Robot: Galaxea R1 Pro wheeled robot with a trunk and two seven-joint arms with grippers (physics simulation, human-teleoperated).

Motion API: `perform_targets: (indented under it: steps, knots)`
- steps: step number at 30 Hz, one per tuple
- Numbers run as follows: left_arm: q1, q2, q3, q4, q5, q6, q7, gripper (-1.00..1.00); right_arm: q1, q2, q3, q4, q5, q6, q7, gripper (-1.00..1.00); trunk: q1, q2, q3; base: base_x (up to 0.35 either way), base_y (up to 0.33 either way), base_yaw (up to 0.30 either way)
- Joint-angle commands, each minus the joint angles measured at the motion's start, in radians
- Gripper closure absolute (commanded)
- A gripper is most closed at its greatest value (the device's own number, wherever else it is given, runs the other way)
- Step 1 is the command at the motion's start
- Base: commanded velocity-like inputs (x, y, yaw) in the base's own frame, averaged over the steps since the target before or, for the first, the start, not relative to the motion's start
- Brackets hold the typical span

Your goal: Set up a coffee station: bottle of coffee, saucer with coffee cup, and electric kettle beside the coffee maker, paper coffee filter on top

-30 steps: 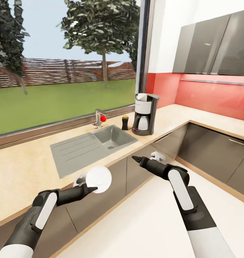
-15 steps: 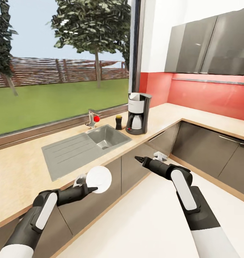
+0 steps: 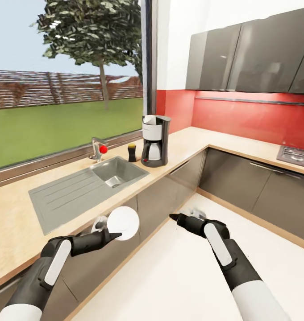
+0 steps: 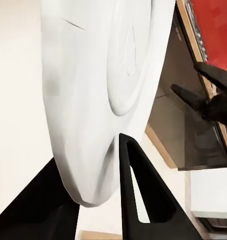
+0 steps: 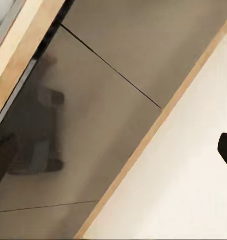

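Left claw grips small flat round white saucer on edge, w/ fingers pinching its rim. Tall dark grey coffee maker stands on light wood-grain countertop, slim dark gold-capped bottle just beside it, grey sink near. Right claw empty; can't tell if open.

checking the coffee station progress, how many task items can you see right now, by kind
coffee maker: 1
bottle of coffee: 1
saucer: 1, held in the left gripper
paper coffee filter: 1
Total: 4
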Motion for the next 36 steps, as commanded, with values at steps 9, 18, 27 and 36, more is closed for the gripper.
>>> perform_targets:
  steps: [9, 18, 27, 36]
  knots:
    - [0.000, -0.025, -0.001, 0.011, 0.002, -0.030, 0.005, 1.00, -0.001, 0.013, 0.100, 0.898, 0.230, -0.530, -0.006, -1.00, 0.001, -0.002, -0.002, 0.000, 0.000, -0.196]
    - [-0.189, -0.182, 0.021, 0.111, 0.066, -0.068, 0.423, 1.00, 0.073, 0.062, 0.099, 1.100, 0.518, -0.655, -0.004, -1.00, 0.001, -0.002, -0.002, 0.000, 0.000, -0.004]
    - [-0.280, -0.198, 0.029, 0.206, 0.316, -0.070, 0.706, 1.00, 0.086, 0.061, 0.099, 1.100, 0.529, -0.656, -0.004, -1.00, 0.001, -0.002, -0.002, 0.000, 0.000, 0.000]
    - [-0.277, -0.196, 0.020, 0.212, 0.309, -0.073, 0.709, 1.00, 0.117, 0.061, 0.099, 1.100, 0.529, -0.655, -0.004, -1.00, 0.001, -0.002, -0.002, 0.083, -0.148, 0.000]
